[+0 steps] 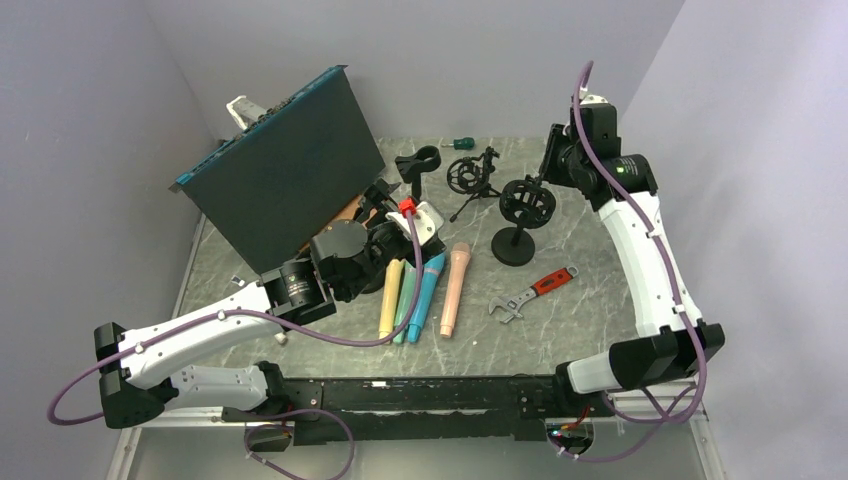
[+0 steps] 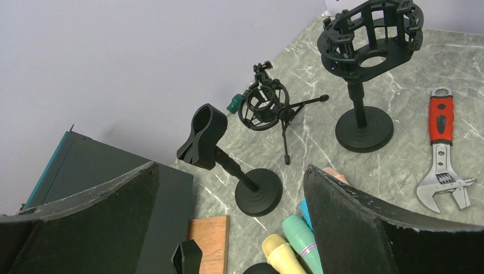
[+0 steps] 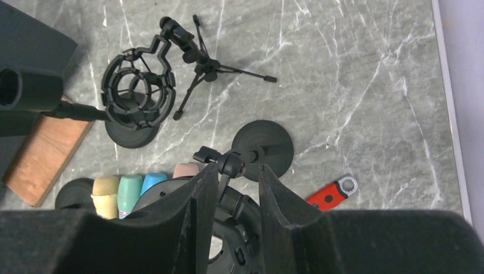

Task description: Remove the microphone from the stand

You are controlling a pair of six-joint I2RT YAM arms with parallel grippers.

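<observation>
Several microphones lie side by side on the table: yellow, green, blue and pink. None of the stands holds one. The round-base shock-mount stand is empty, as are the clip stand and the small tripod mount. My left gripper is wide open and empty, just left of the microphones' heads; the left wrist view shows the yellow and green heads below it. My right gripper hovers at the shock mount, jaws narrowly apart astride its swivel joint.
A dark green board leans at the back left, with a wooden block at its foot. A red-handled adjustable wrench lies right of the microphones. A small green screwdriver lies at the back. Grey walls enclose three sides.
</observation>
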